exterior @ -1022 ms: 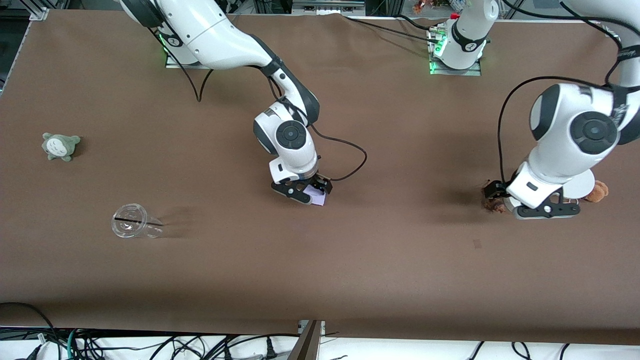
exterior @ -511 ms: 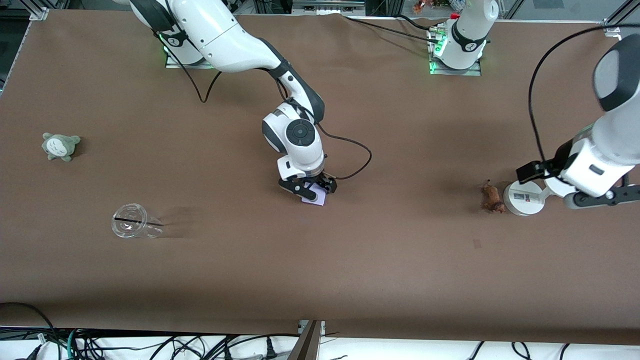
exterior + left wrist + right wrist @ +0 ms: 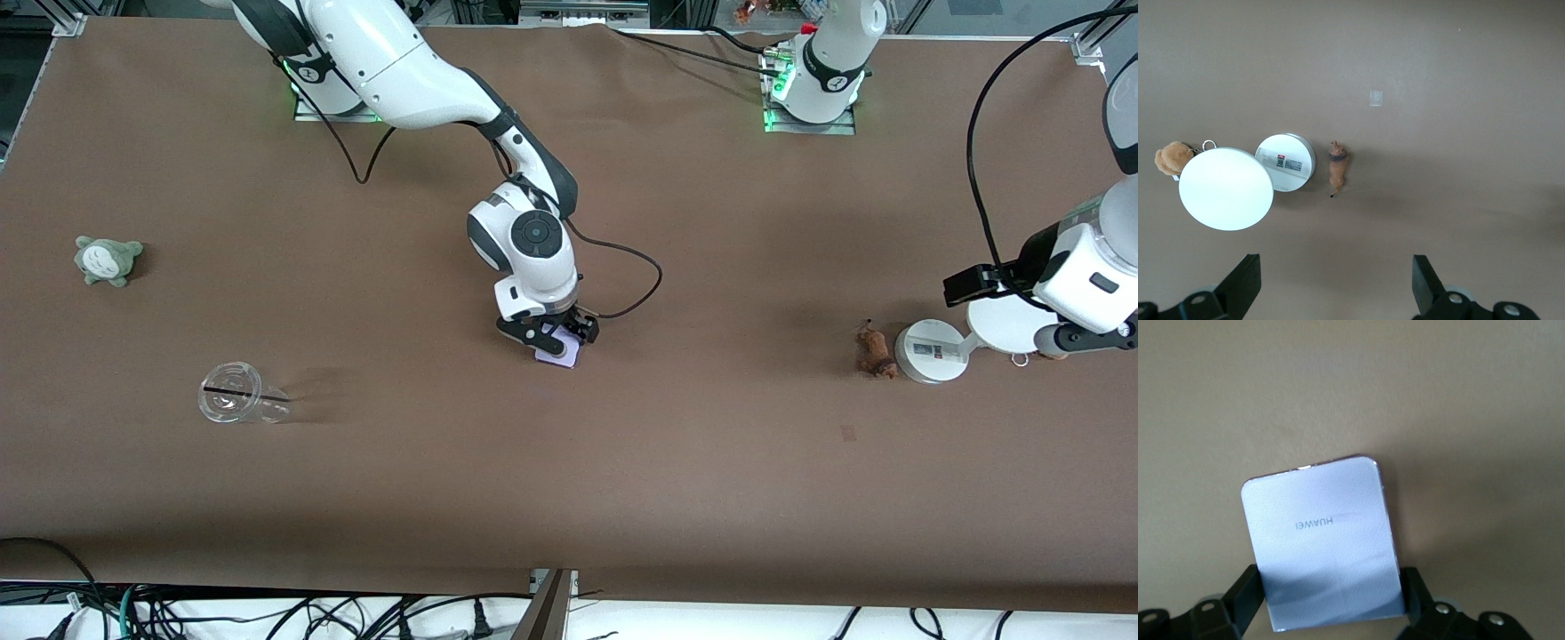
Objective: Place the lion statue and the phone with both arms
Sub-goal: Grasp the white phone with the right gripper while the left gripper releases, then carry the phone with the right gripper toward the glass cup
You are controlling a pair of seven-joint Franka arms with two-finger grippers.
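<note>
**Lion statue down, phone gripped**

Lion statue (image 3: pixel 875 352) lies on the bench (image 3: pixel 711 489), beside the white round stand (image 3: pixel 930 351): tiny, brown-orange, dark collar, thin tail. Our left gripper (image 3: pixel 1337 283) hangs above it, jaws wide apart. Our right gripper (image 3: pixel 553 340) sits mid-bench, jaws clamped on the phone (image 3: pixel 1323 550), a pale lavender slab marked HUAWEI.

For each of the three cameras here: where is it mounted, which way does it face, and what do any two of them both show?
Front view: high across the table, facing both bases; shows both arms, right hand gripping the phone.
Left wrist view: on the left arm, looking down between its open hand at the lion statue and white disc stand.
Right wrist view: on the right arm, looking down at the phone.
Shared: front and left wrist views both show statue and stand.
</note>
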